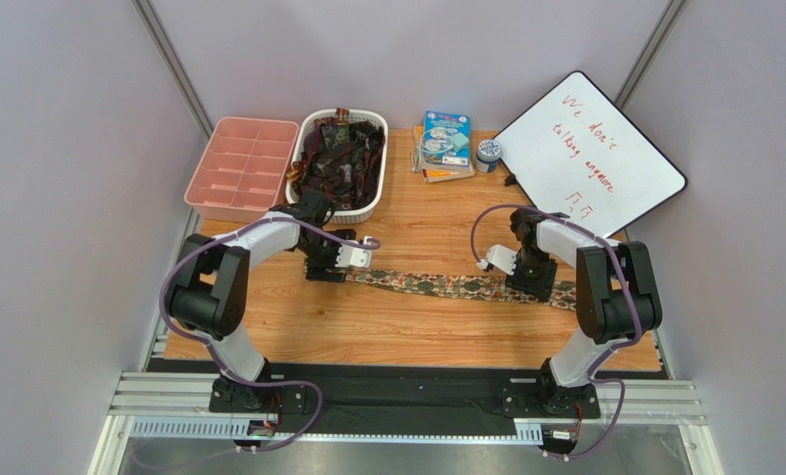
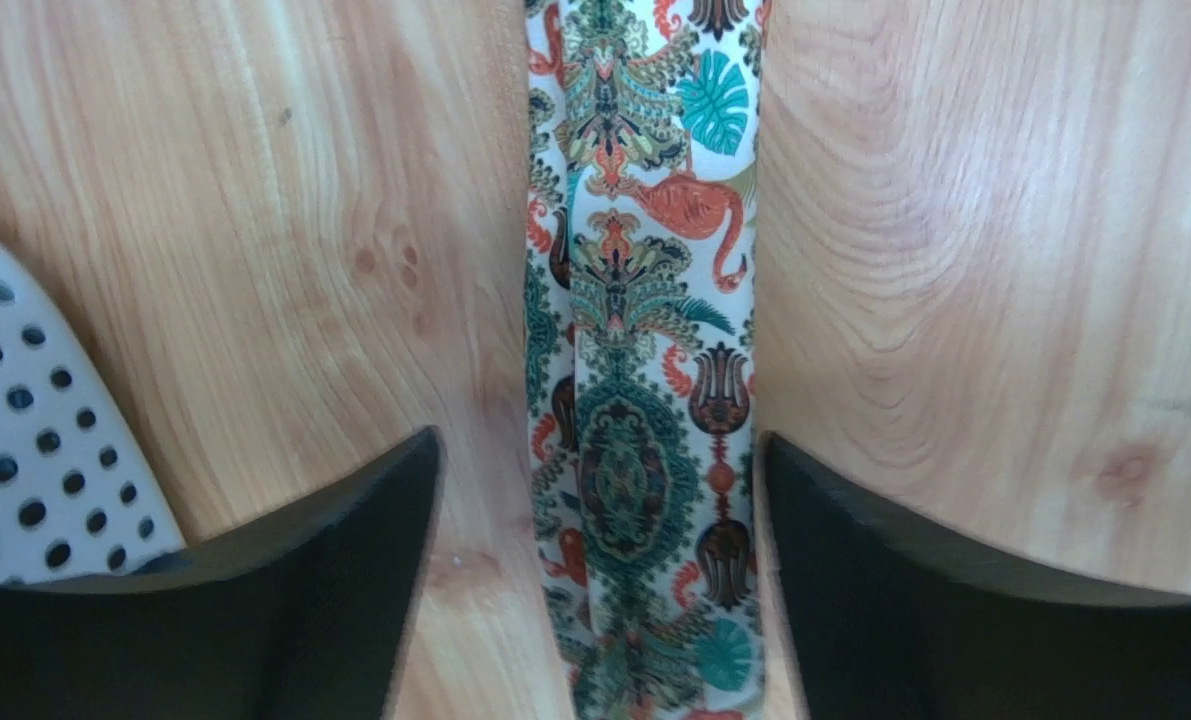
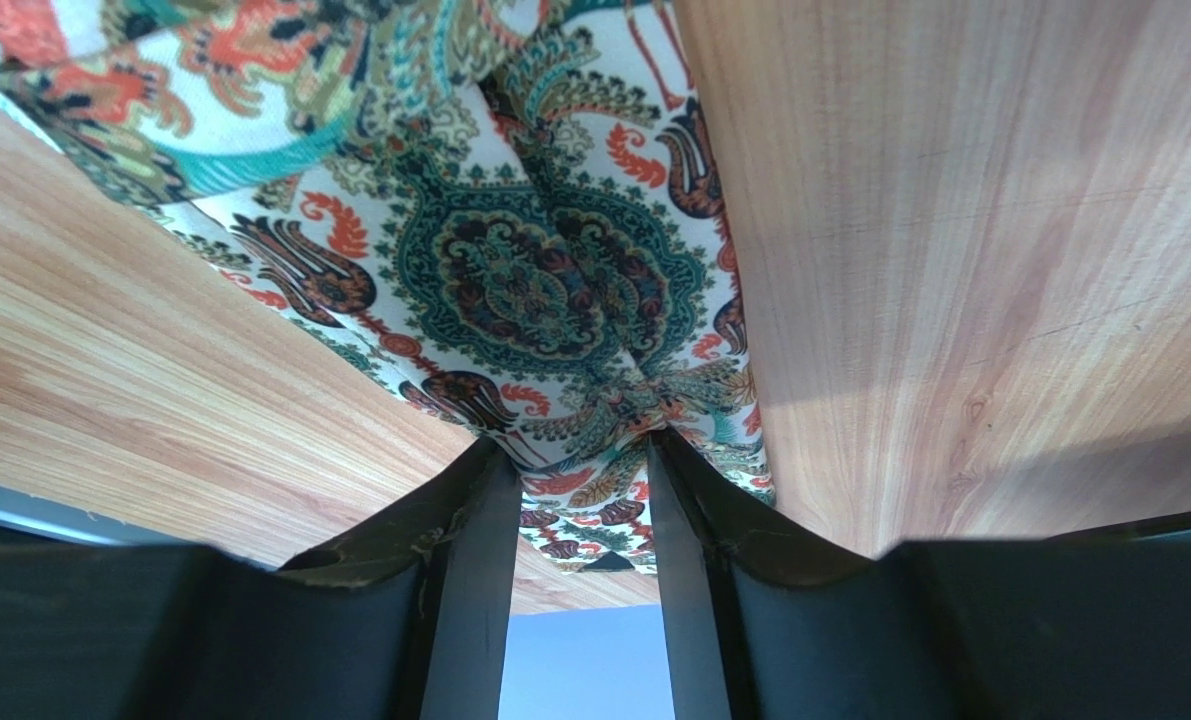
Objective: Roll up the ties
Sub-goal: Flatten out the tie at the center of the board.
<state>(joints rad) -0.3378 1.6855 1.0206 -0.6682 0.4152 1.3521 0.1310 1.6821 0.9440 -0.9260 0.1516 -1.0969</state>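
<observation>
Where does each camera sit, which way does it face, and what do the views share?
Top external: above and behind the bases, looking down on the table; the left arm and right arm show whole.
Left wrist: on the left arm, facing down at the patterned tie lying between the fingers of the open left gripper; white basket at left.
Right wrist: on the right arm, looking along the right gripper, closing on bunched tie fabric.
Shared: all three see that tie and the table.

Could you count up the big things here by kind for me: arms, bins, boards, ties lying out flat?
Robot arms: 2, left arm, right arm
Bins: 2, pink tray, white basket
Whiteboard: 1
Patterned tie, lying flat: 1
Total: 6. The heaped ties in the basket are too tangled to count.
</observation>
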